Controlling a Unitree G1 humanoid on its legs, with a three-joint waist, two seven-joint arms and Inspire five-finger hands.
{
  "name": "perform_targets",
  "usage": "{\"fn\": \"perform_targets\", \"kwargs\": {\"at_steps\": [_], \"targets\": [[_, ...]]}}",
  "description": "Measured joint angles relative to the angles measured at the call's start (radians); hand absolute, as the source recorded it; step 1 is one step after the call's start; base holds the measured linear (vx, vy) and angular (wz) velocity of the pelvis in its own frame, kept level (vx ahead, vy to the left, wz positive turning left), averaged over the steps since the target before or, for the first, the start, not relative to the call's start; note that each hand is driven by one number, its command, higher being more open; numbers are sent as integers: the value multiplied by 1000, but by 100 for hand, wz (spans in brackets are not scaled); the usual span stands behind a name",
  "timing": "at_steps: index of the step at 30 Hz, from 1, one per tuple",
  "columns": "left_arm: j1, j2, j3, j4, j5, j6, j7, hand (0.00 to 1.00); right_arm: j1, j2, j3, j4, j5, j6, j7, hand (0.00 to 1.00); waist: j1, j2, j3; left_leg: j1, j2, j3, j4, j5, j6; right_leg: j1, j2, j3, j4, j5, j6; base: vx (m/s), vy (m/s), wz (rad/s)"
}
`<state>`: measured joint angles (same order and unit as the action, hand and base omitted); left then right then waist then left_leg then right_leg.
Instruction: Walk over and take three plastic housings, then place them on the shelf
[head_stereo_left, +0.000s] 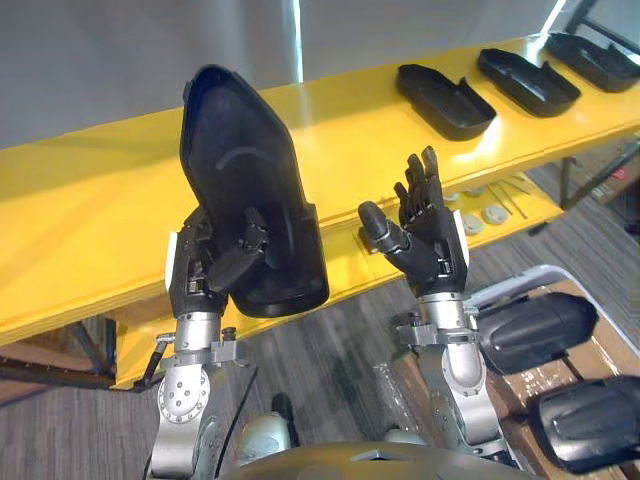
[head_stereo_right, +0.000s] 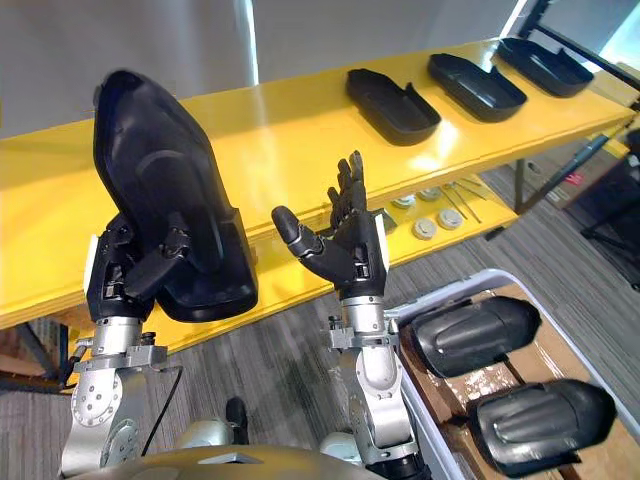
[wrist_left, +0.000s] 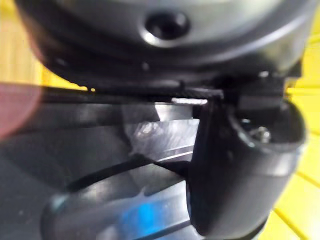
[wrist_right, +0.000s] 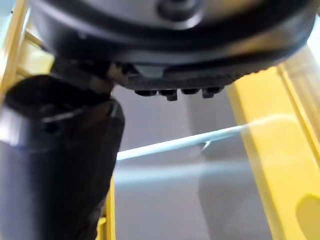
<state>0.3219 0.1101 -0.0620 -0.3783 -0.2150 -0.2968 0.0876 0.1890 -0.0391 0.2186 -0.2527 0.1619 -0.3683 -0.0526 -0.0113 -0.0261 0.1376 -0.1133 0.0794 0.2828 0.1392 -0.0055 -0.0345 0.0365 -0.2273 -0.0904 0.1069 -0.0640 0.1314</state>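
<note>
Currently one black housing (head_stereo_left: 240, 190) stands near upright in the left hand (head_stereo_left: 205, 265), whose fingers and thumb are curled round its broad lower end. The narrow rounded end points up, so the long axis runs roughly vertical with a slight lean. The yellow shelf (head_stereo_left: 100, 210) lies directly beyond it and is bare along that stretch, while three other housings (head_stereo_left: 445, 100) lie flat in a row further right on the same board. The right hand (head_stereo_left: 430, 235) is raised just beside the held piece, apart from it, fingers straight and empty. Judgement: the left hand places, and the piece must tip forward from upright to flat. Two spare housings (head_stereo_right: 475, 335) sit in a bin (head_stereo_right: 455, 285) at lower right.
</note>
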Motion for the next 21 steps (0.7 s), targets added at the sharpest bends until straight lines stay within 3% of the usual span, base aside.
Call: {"fn": "perform_targets", "kwargs": {"at_steps": [6,11,16,21], "targets": [[-100,12,-1,-1,42,77,-2,0,44,-25,-94,0,-39,12,2,100,-30,9,-7,26,0,16,-93,62,-12,-5,17,-15,-38,10,3,-60,-36,-12],[-226,45,35,-4,-12,189,70,0,87,-43,-133,-1,-35,72,41,100,-61,42,-30,80,3,39,-213,124,-22,-15,35,-10,-46,17,-2,-85,-10,-15],[-414,61,88,38,-49,261,249,0,146,-43,-11,-19,-35,113,85,100,-80,56,-39,98,21,75,-224,141,-34,-24,51,21,-57,26,0,-68,1,-23],[-593,105,173,227,-64,289,396,0,176,-43,82,-39,8,148,116,100,-109,77,-72,94,38,112,-225,144,-39,-54,64,49,-54,25,-7,-16,-8,-19]]}}
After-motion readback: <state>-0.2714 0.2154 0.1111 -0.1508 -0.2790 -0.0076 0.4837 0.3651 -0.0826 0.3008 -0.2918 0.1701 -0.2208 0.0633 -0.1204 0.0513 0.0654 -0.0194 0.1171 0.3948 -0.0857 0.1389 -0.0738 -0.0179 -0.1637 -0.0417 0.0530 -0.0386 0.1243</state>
